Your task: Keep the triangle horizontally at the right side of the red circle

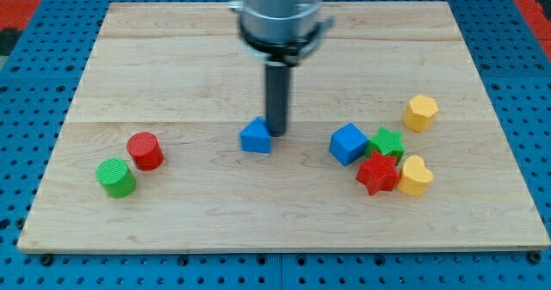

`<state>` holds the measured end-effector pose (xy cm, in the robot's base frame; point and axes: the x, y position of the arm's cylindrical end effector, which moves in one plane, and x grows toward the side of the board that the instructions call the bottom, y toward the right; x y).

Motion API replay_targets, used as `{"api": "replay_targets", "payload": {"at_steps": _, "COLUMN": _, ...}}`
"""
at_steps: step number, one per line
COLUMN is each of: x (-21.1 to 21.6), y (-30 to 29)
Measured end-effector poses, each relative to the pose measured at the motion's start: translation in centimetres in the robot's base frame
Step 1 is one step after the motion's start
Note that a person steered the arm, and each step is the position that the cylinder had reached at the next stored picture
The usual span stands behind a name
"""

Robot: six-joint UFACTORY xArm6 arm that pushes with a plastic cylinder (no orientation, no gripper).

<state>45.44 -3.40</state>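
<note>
The blue triangle (255, 137) lies near the middle of the wooden board (172, 58). The red circle (145, 151), a short cylinder, stands well to its left and slightly lower in the view. My tip (277, 133) is at the triangle's right edge, touching or nearly touching it. The dark rod rises from there to the arm's grey housing at the view's top.
A green circle (115, 177) stands just below and left of the red one. At the right sit a blue cube (348, 144), a green star (386, 142), a red star (378, 173), a yellow heart (416, 175) and a yellow hexagon (421, 112).
</note>
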Motion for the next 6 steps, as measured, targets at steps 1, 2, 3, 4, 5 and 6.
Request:
{"api": "replay_targets", "payload": {"at_steps": 1, "x": -0.9, "y": -6.1}}
{"api": "replay_targets", "payload": {"at_steps": 2, "x": -2.3, "y": -2.9}}
{"api": "replay_targets", "payload": {"at_steps": 3, "x": -4.5, "y": -0.9}}
{"api": "replay_targets", "payload": {"at_steps": 4, "x": -4.3, "y": -3.4}}
{"api": "replay_targets", "payload": {"at_steps": 5, "x": -2.9, "y": -2.4}}
{"api": "replay_targets", "payload": {"at_steps": 6, "x": -0.6, "y": -0.1}}
